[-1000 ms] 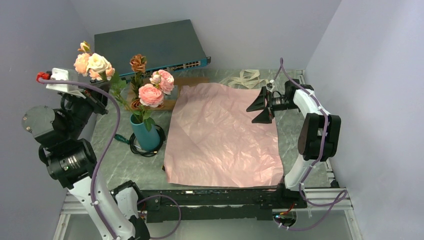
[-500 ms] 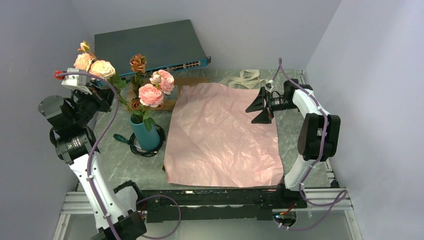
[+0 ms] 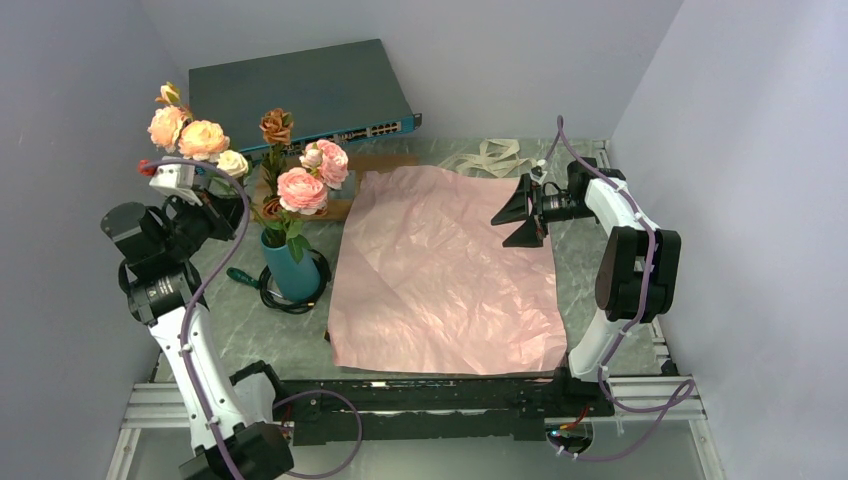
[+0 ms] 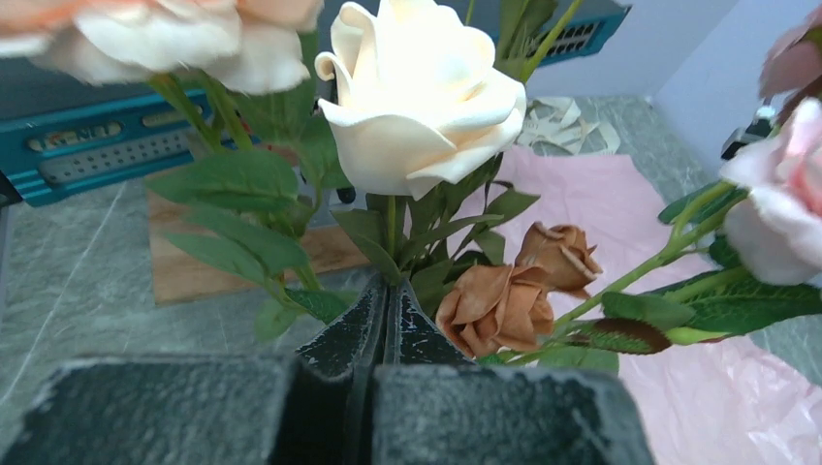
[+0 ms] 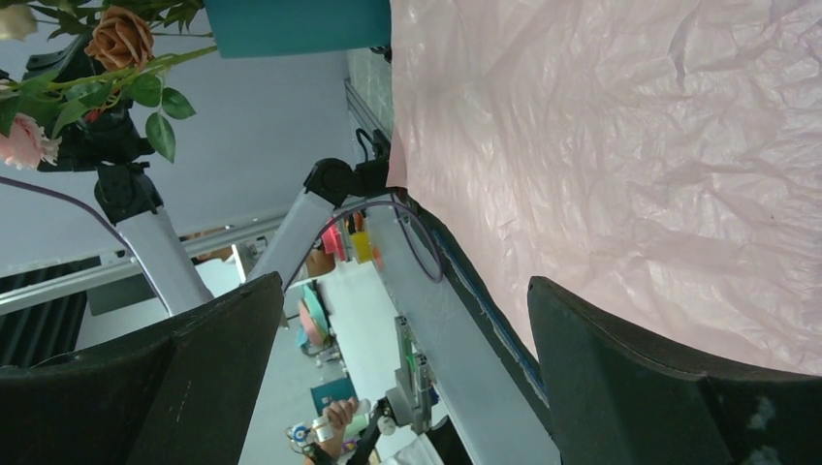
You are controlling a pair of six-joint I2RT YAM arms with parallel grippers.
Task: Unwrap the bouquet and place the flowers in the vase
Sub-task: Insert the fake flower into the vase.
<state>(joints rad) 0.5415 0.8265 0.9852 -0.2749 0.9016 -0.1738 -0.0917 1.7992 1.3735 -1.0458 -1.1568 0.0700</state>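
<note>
Grey marbled table, crinkled pink paper sheet spread flat, cream ribbon, wooden board, blue network switch, teal vase inside black cable coil.

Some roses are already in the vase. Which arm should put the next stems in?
Left. The left gripper is shut on a single white rose, raised close beside the vase. The right gripper is open and empty over the pink paper, farther from the vase.
</note>
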